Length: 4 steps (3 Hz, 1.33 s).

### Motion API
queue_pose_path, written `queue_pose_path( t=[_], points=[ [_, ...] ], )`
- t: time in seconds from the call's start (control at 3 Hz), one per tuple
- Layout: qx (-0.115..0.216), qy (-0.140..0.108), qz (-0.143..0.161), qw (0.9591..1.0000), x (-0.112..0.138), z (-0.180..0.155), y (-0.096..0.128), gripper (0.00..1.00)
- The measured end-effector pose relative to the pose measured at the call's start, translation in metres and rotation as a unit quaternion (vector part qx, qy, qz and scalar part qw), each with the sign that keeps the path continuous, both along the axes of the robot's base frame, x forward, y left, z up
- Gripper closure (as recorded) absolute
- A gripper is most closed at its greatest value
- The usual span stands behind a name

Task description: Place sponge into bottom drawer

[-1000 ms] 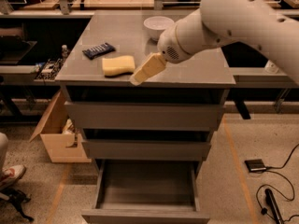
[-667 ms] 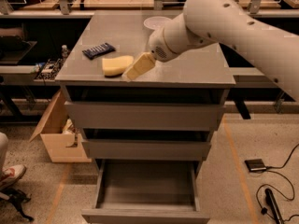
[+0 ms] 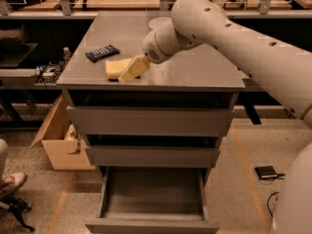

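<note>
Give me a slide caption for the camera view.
End effector at the sponge on the cabinet top, bottom drawer open below.

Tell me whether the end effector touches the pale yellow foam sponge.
Cannot tell. In the camera view the end effector overlaps the right edge of the pale yellow foam sponge on the grey cabinet top; no gap shows, but contact isn't plain.

The gripper sits further left over the cabinet top than before, now meeting the sponge's right edge. The arm covers more of the white bowl.
</note>
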State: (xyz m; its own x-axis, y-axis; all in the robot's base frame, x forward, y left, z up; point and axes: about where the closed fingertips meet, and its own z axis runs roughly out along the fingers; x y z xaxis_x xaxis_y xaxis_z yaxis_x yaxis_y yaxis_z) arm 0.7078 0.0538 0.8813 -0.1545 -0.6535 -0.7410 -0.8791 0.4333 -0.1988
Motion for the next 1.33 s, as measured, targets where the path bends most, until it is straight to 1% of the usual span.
queue_pose_path(
  t=[0.67, 1.33],
  points=[
    [-0.005, 0.022, 0.004, 0.9997, 0.014, -0.016, 0.011, 0.00],
    [-0.006, 0.041, 0.012, 0.9991, 0.016, -0.026, 0.013, 0.00]
  ],
)
